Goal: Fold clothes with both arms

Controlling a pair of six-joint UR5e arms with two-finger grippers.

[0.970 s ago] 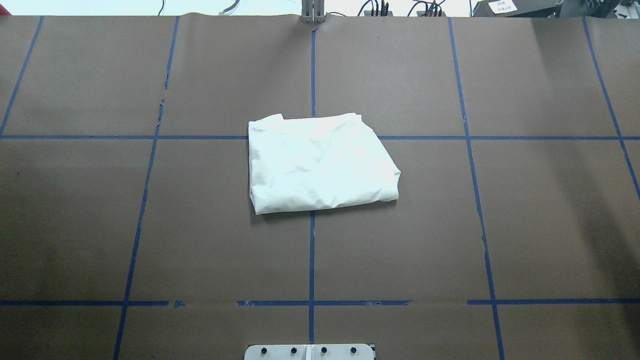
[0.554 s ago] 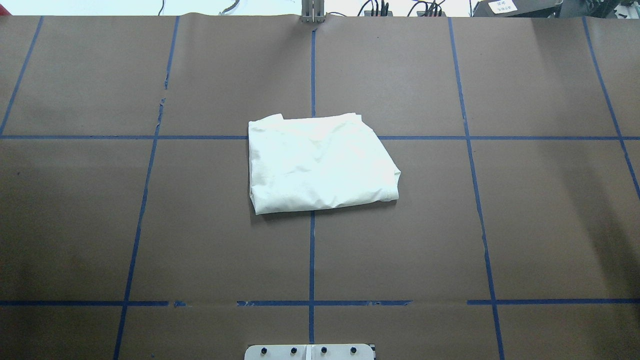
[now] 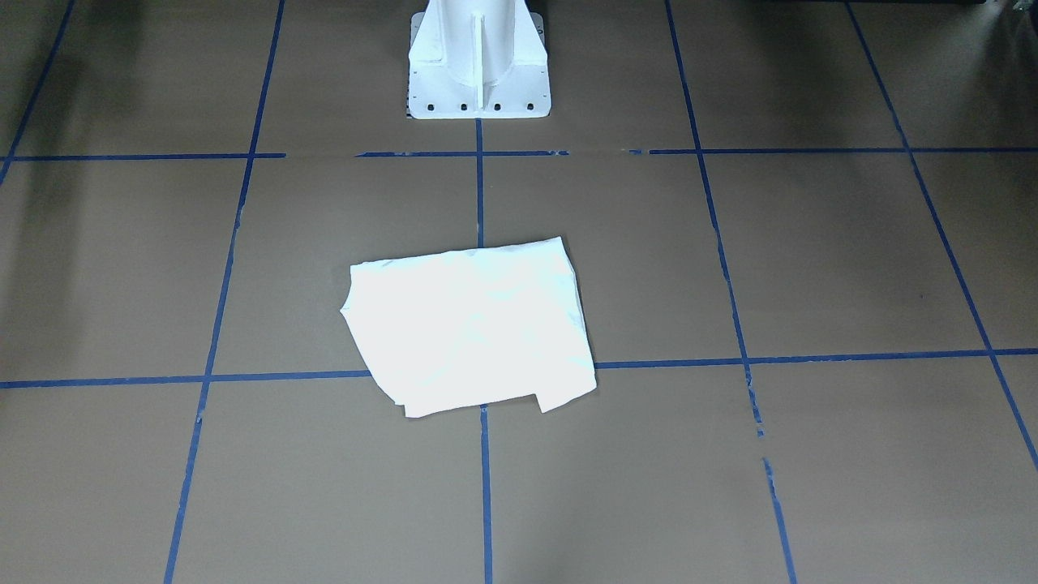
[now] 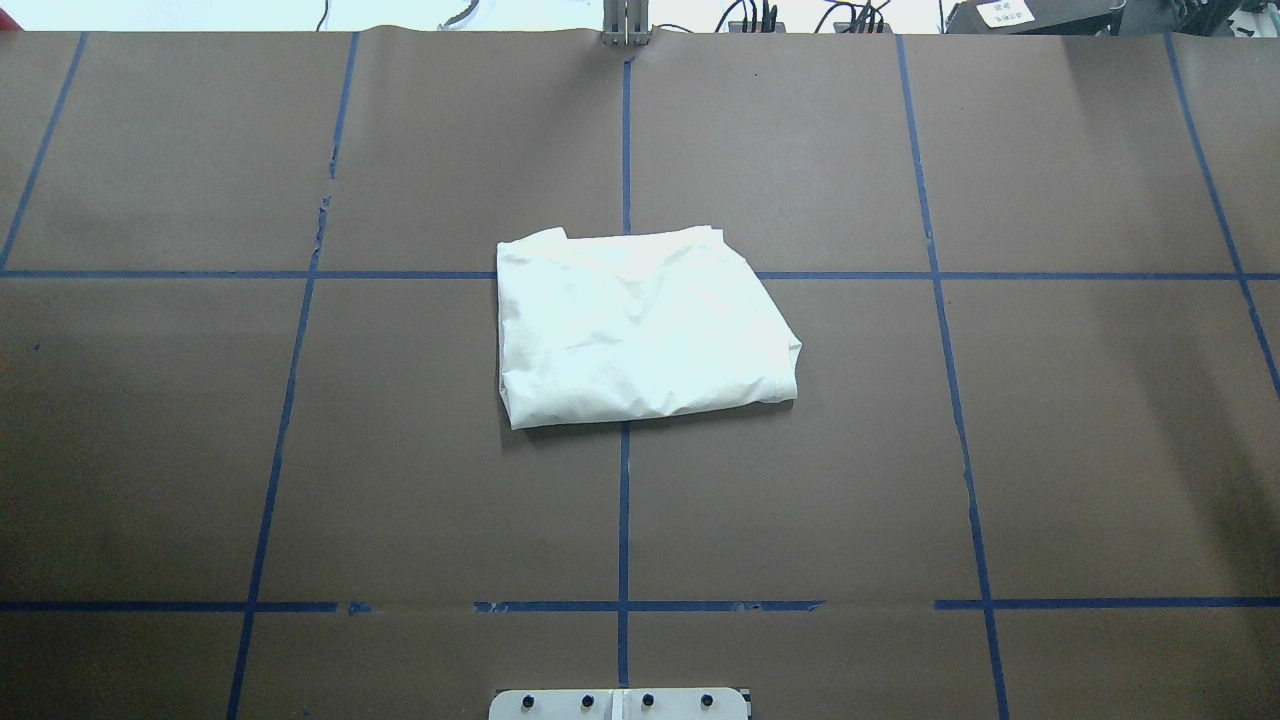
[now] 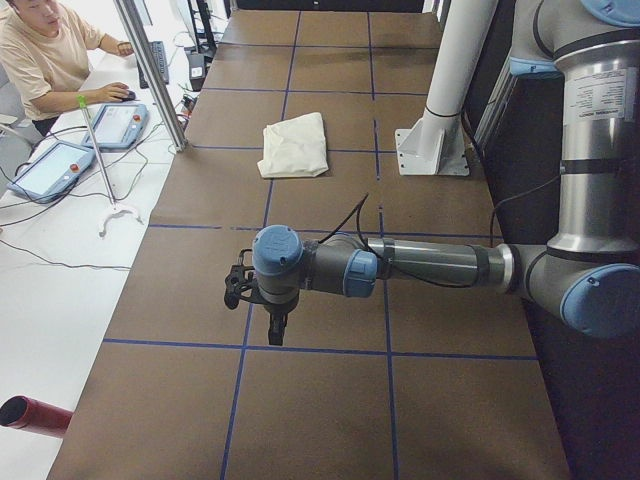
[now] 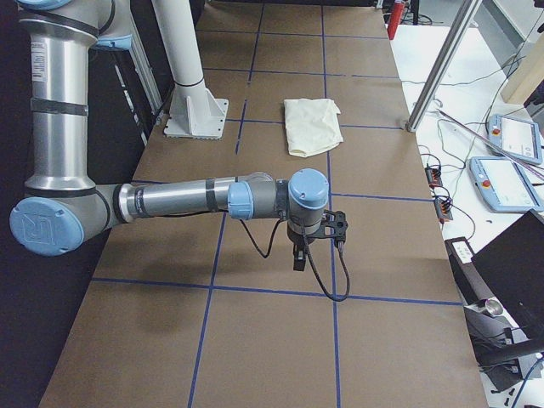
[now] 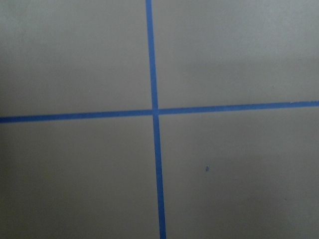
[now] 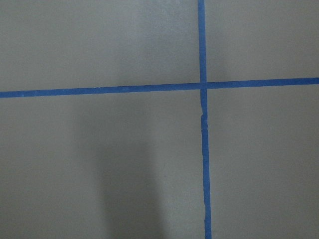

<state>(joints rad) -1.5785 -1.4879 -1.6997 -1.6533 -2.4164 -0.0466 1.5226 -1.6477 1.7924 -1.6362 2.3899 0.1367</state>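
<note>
Folded cream T-shirt (image 3: 470, 324) lies mid-table (image 3: 811, 259) over blue tape cross; white pedestal (image 3: 478, 61) beyond.

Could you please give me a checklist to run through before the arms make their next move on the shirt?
1. The shirt is folded into a compact bundle, plain side up: ok.
2. It lies at the middle of the table, covering a crossing of the blue tape: ok.
3. Layers aligned: not ok; a flap steps out along the edge away from the pedestal.
4. The left gripper and right gripper are apart from the shirt, over bare table: ok.
5. Either gripper open or shut: cannot tell.
6. The person is off the table, seated at the side desk: ok.
</note>
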